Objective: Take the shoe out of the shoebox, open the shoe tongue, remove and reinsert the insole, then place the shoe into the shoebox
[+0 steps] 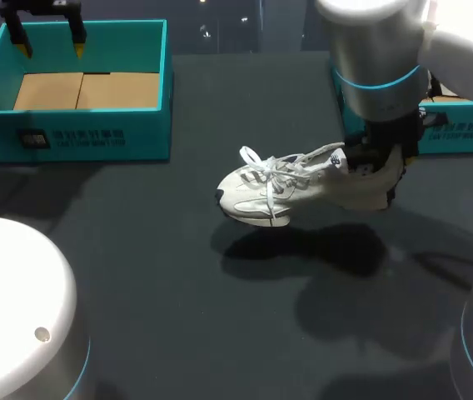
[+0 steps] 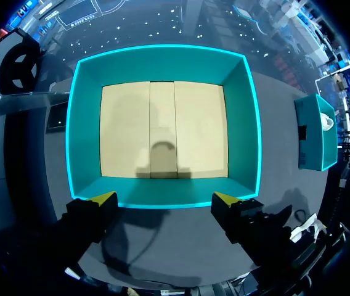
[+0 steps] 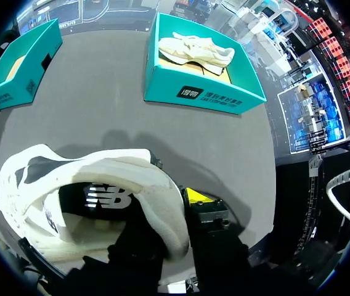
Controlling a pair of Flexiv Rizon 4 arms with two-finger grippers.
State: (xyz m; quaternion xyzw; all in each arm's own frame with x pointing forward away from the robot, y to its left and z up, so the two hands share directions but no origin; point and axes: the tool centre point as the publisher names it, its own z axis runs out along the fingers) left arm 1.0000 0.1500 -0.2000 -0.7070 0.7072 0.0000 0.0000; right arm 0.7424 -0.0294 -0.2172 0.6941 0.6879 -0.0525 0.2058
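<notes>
— So, where is the white sneaker (image 1: 291,187)?
— Clamped at the heel in my right gripper (image 3: 174,213), one finger inside the collar and one outside. It hangs above the dark table (image 1: 136,275) with its toe toward my left.
— And your left gripper (image 2: 166,198)?
— Fingers spread, holding nothing, over the teal shoebox (image 2: 162,61) with its bare cardboard floor. A second shoebox (image 3: 206,95) holds another sneaker (image 3: 193,52).

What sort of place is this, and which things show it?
Probably a robot lab's test bench for shoe packing: an empty teal shoebox and a second shoebox on a dark table, my right gripper holding a white shoe above it.
</notes>
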